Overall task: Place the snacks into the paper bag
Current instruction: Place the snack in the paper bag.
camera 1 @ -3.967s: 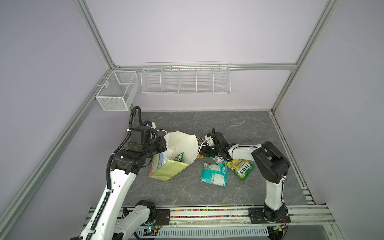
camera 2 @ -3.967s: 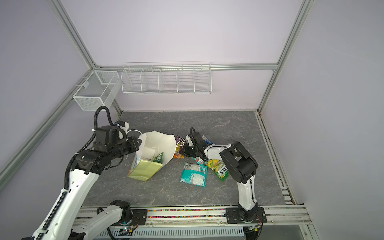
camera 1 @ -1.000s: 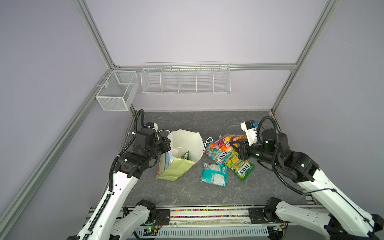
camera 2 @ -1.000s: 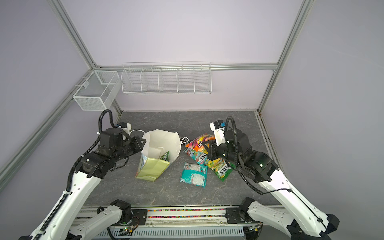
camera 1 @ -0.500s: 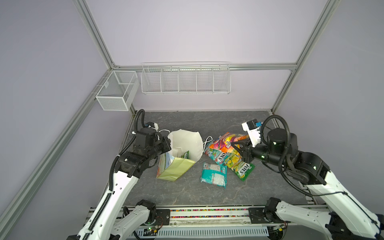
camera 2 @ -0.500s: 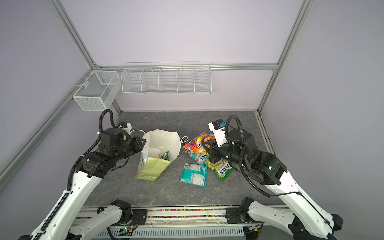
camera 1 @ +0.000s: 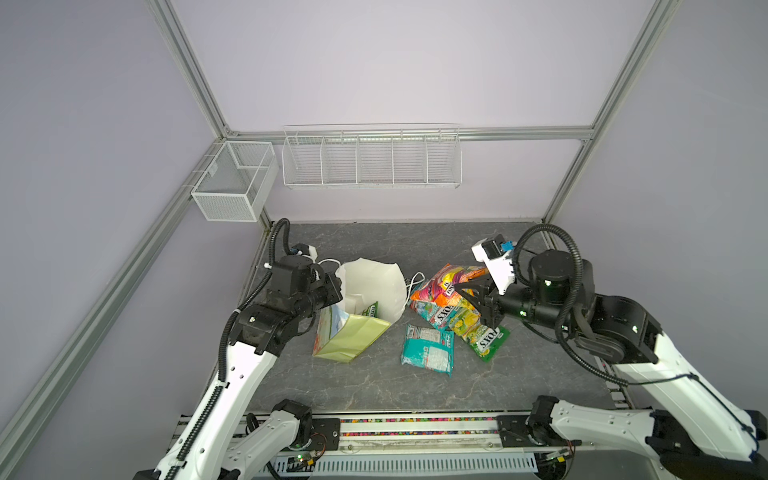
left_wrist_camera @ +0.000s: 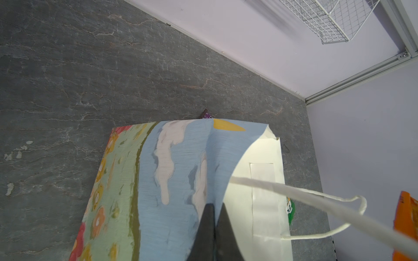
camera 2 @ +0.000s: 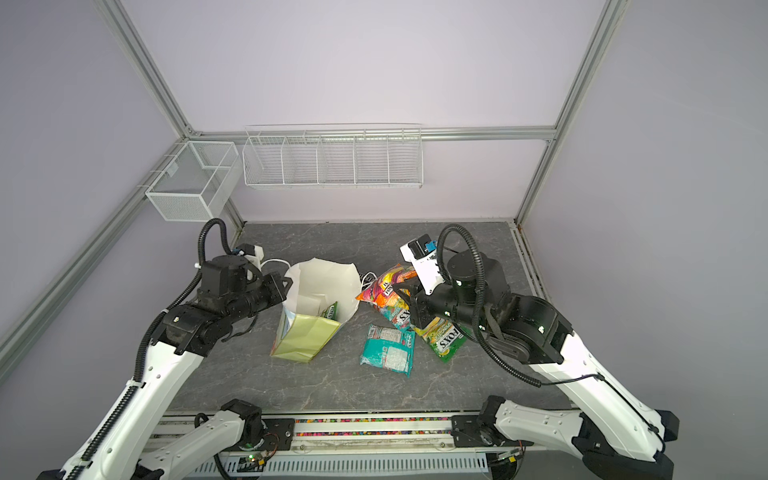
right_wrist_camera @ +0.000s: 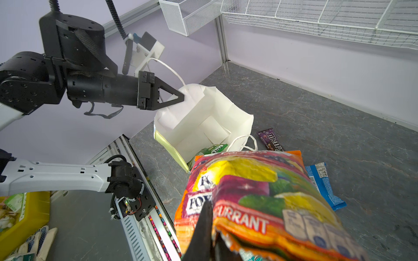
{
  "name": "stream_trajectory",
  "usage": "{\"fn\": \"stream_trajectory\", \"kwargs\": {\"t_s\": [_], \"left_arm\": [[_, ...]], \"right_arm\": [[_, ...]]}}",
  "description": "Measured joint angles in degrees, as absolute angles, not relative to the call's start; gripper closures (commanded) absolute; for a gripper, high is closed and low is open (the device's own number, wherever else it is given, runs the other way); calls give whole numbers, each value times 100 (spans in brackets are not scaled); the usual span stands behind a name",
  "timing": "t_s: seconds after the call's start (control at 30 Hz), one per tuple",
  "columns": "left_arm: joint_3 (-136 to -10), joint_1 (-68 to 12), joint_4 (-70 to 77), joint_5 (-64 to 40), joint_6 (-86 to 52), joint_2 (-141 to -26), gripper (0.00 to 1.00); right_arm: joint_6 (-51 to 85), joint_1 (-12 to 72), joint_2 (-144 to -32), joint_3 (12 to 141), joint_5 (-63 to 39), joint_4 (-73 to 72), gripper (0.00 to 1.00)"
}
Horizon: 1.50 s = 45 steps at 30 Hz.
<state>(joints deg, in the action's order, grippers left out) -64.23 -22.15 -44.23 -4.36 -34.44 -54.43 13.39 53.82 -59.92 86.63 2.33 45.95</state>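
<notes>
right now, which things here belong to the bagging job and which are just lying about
Job: paper bag, orange packet, teal packet, yellow-green packet, purple packet, blue packet, green packet in bag.
Lying about: wall rack, mesh basket, yellow bin, gloves.

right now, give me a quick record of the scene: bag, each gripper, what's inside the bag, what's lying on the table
paper bag: leaning, mouth open, on the grey table
left gripper: shut on the bag's rim
right gripper: shut on the edge of the orange FOX'S packet
inside bag: one green packet
on table: teal packet, yellow-green FOX'S packet, purple M&M's bar, blue packet
</notes>
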Motion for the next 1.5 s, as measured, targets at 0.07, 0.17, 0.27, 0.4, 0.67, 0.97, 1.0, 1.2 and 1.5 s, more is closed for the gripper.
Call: {"fn": "stream_trajectory", "kwargs": {"t_s": [0.07,0.17,0.27,0.4,0.67,0.97,1.0,1.2,1.5], "left_arm": [[-6423,-2215,-4423,-436,-3424,-5443,100],[-6423,-2215,-4421,-445,-3420,-5443,100],[-6423,-2215,-4421,-454,-3413,-5443,100],[-6423,-2215,-4423,-454,-3400,-5441,100],[-6423,-2215,-4423,-482,-3387,-5441,100],[-6427,-2215,-4440,-558,-3380,-5441,100],[-6429,-2215,-4442,-563,-3380,-5441,100],[-6436,-2215,-4447,-602,-3380,-5441,100],[-6440,-2215,-4451,-652,-3376,-5441,100]], "right_arm": [[1273,5426,-6062,8739,255,4613,93],[1199,5465,-6154,8836,276,4617,93],[1144,5509,-6250,8906,274,4613,93],[1063,5564,-6392,8991,266,4613,93],[823,5673,-6737,9284,47,4606,93],[552,5714,-7072,9472,-248,4604,93],[530,5714,-7120,9483,-272,4604,93],[429,5714,-7389,9518,-438,4602,93],[259,5717,-7760,9673,-526,4602,93]]}}
